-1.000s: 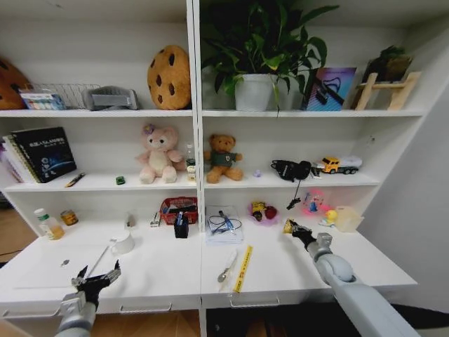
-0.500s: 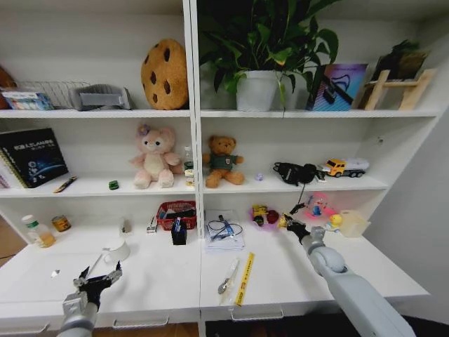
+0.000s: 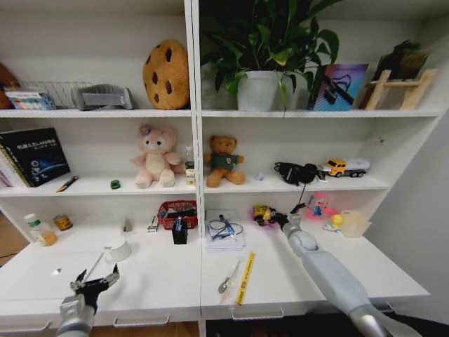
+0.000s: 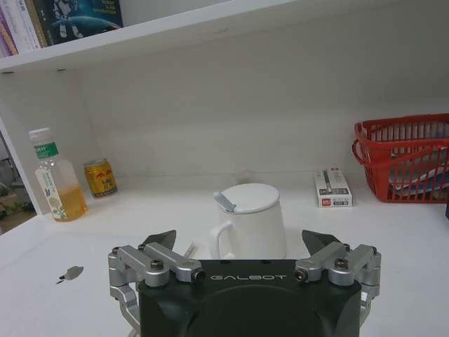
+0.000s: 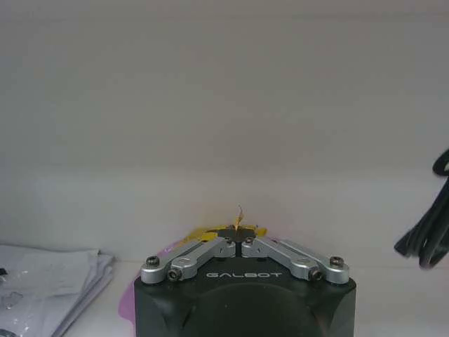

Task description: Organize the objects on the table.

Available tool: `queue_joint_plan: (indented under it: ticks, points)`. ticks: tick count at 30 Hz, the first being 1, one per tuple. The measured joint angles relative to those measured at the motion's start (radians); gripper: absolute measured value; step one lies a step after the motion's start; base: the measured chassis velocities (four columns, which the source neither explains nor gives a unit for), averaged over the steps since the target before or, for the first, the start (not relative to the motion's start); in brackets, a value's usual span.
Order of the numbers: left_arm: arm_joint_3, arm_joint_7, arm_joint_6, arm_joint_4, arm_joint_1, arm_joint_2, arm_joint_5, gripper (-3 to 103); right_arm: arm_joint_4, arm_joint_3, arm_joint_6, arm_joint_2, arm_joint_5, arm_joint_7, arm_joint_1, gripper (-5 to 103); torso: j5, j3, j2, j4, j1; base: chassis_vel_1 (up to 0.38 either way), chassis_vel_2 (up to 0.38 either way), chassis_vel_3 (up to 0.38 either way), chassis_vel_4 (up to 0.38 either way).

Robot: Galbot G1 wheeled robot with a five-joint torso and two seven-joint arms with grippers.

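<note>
Reaching farther back than half a second earlier, the right gripper was seen with jaws pinched together on a small yellow object above the pink bowl on the worktop. A drop-off there seemed near. The left gripper was held apart, low before the white mug.

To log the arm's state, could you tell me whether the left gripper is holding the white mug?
No, the left gripper is open, short of the white mug.
</note>
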Motion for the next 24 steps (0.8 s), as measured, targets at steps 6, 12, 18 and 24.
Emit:
queue_joint_plan:
  ticks: [6,12,18,24]
  points:
    - [0.001,-0.001,0.000,0.010,-0.007,0.006,-0.005,100,-0.054,0.003,0.040,0.021,-0.020,-0.026,-0.008,8,0.0002,0.000,0.000,0.0000,0.000,0.000,0.000,0.000,0.000]
    - [0.011,-0.001,0.003,0.016,-0.021,0.007,-0.005,100,-0.030,0.015,0.049,0.008,-0.022,-0.031,-0.021,25,0.0001,0.000,0.000,0.0000,0.000,0.000,0.000,0.000,0.000]
    - [0.018,0.000,0.003,0.021,-0.023,0.003,0.000,100,0.067,0.039,0.047,-0.015,-0.017,-0.025,-0.049,51,0.0002,0.000,0.000,0.0005,0.000,0.000,0.000,0.000,0.000]
    - [0.013,0.001,0.003,0.017,-0.021,0.005,-0.001,99,0.278,0.100,0.014,-0.070,0.048,-0.024,-0.162,73,0.0003,0.000,0.000,0.0002,0.000,0.000,0.000,0.000,0.000]
